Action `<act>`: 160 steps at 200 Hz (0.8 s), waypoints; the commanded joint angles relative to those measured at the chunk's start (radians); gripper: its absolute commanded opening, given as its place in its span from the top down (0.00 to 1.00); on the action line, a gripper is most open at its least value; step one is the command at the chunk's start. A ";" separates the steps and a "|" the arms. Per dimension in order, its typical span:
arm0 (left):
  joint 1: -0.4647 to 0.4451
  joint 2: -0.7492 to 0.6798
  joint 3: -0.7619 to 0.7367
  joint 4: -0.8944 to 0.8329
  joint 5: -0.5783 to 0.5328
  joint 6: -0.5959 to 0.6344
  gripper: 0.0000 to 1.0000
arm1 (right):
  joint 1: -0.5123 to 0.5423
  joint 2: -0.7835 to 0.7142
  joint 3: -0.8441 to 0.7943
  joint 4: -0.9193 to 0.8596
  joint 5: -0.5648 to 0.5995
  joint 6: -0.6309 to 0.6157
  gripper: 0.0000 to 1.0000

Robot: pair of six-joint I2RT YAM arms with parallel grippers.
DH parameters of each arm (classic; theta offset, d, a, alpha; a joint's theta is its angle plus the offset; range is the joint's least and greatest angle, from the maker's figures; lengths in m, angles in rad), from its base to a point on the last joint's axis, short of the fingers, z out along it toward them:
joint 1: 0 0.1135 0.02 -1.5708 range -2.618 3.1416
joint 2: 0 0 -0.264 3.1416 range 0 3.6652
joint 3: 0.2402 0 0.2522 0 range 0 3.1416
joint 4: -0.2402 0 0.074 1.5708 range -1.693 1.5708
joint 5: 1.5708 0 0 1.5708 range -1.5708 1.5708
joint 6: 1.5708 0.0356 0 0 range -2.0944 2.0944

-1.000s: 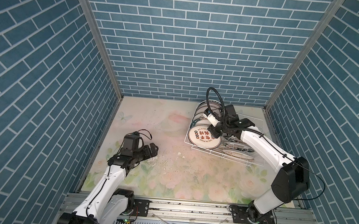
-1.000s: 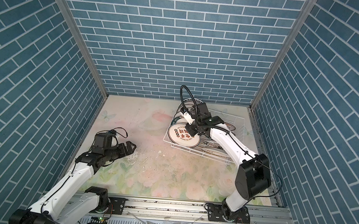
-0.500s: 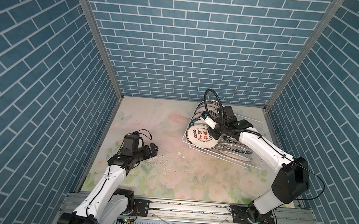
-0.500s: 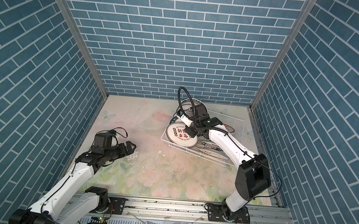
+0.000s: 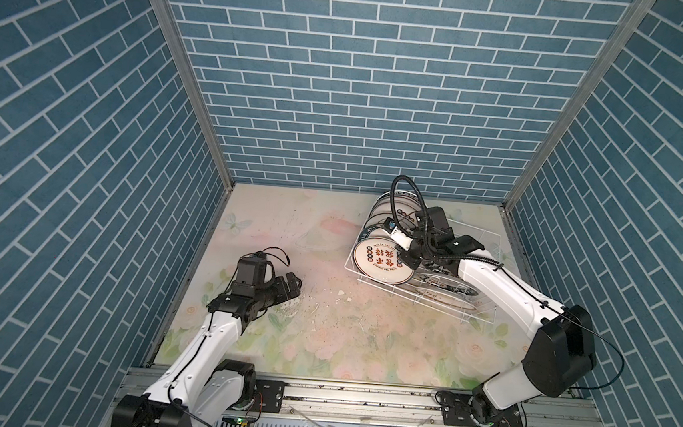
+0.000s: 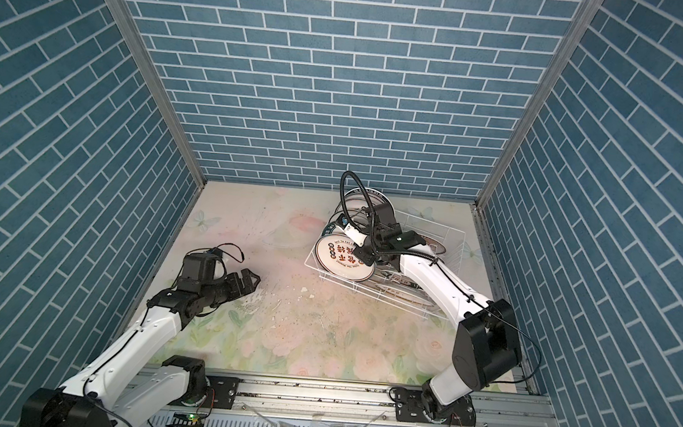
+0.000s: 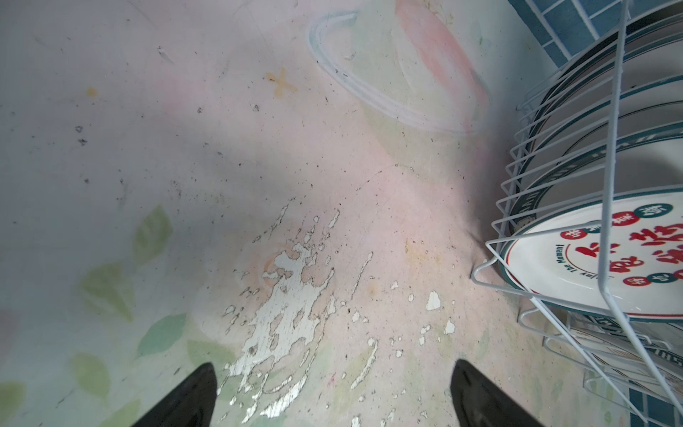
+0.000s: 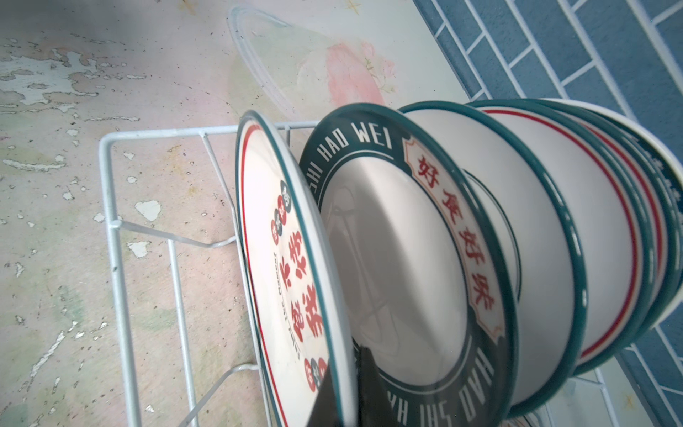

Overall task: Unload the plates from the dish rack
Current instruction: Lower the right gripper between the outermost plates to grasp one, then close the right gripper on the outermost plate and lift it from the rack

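my right gripper clamped on rim of round white red-lettered ceramic plate (frontmost in white wire dish rack), my left gripper gaping wide

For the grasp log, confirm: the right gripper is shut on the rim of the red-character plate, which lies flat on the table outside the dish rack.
Wrong place: the right wrist view shows the red-character plate standing on edge inside the dish rack. The right gripper is shut on its rim.
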State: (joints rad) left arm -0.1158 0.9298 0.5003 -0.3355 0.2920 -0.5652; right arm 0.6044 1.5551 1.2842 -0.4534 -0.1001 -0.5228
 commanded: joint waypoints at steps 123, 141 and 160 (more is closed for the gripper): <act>-0.002 -0.002 -0.016 0.027 0.016 0.000 0.01 | 0.014 -0.230 -0.142 0.061 -0.123 -0.050 1.00; -0.002 -0.008 -0.020 0.032 0.024 -0.001 0.01 | 0.014 -0.252 -0.135 0.072 -0.125 -0.043 1.00; -0.002 -0.021 -0.018 0.029 0.026 -0.001 0.01 | 0.014 -0.263 -0.115 0.066 -0.112 -0.045 1.00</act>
State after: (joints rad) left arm -0.1158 0.9283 0.4953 -0.3157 0.3080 -0.5682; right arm 0.6140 1.3270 1.1633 -0.4091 -0.1658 -0.5735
